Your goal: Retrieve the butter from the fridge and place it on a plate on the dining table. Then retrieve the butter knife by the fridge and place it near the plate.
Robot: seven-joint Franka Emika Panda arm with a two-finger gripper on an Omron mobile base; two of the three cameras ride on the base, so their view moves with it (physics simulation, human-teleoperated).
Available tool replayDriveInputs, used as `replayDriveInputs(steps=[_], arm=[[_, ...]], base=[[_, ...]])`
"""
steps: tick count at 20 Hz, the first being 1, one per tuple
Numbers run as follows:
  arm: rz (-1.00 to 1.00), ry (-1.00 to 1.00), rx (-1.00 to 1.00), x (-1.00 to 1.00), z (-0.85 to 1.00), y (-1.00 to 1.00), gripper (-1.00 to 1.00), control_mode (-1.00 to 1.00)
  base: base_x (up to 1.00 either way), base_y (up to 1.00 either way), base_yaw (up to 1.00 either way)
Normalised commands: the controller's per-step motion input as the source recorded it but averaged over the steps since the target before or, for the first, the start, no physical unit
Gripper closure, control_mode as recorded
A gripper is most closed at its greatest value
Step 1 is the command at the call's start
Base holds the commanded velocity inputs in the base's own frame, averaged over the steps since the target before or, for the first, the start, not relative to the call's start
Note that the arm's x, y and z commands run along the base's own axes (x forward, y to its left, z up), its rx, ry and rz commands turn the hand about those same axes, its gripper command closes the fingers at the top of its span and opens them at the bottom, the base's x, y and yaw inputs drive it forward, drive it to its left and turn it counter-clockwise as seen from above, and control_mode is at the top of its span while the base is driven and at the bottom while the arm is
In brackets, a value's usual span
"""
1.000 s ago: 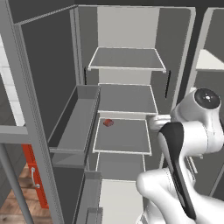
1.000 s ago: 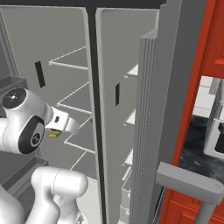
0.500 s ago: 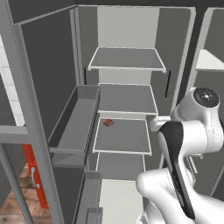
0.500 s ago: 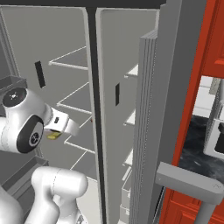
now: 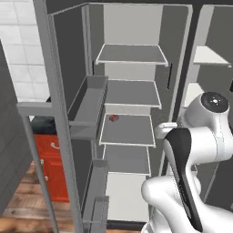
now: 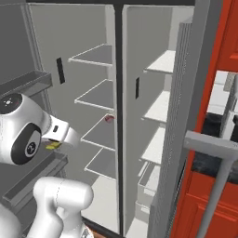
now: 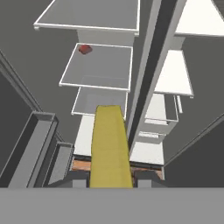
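A white robot arm stands before an open grey fridge [image 5: 132,91] with both doors swung wide. In the hand view, the end effector [image 7: 109,177] is closed narrowly on the butter [image 7: 110,148], a pale-yellow stick that juts straight out between its two dark fingertips [image 7: 78,178]. The butter is held in the air in front of the fridge, clear of every shelf. From the right base view, a sliver of the butter [image 6: 53,145] shows just under the white wrist, near the left door's bin. Inside the left compartment, a small reddish-brown lump [image 5: 113,118] sits at the back left corner of the third shelf down [image 5: 127,132]. The other shelves are plain grey. A red cabinet [image 5: 48,168] stands low beyond the left door.
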Motion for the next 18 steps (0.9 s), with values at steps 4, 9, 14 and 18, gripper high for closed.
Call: replayDriveInputs(steps=[4, 9, 14, 18], arm=[[0.0, 0.0, 0.0, 0.0, 0.0, 0.0, 1.0, 1.0], [0.0, 0.0, 0.0, 0.0, 0.0, 0.0, 1.0, 1.0], [0.0, 0.0, 0.0, 0.0, 0.0, 0.0, 1.0, 1.0], [0.0, 0.0, 0.0, 0.0, 0.0, 0.0, 1.0, 1.0]], base=[[-0.69, 0.31, -0.01], [-0.64, 0.36, 0.0], [-0.48, 0.42, -0.08], [-0.09, 0.67, -0.35]])
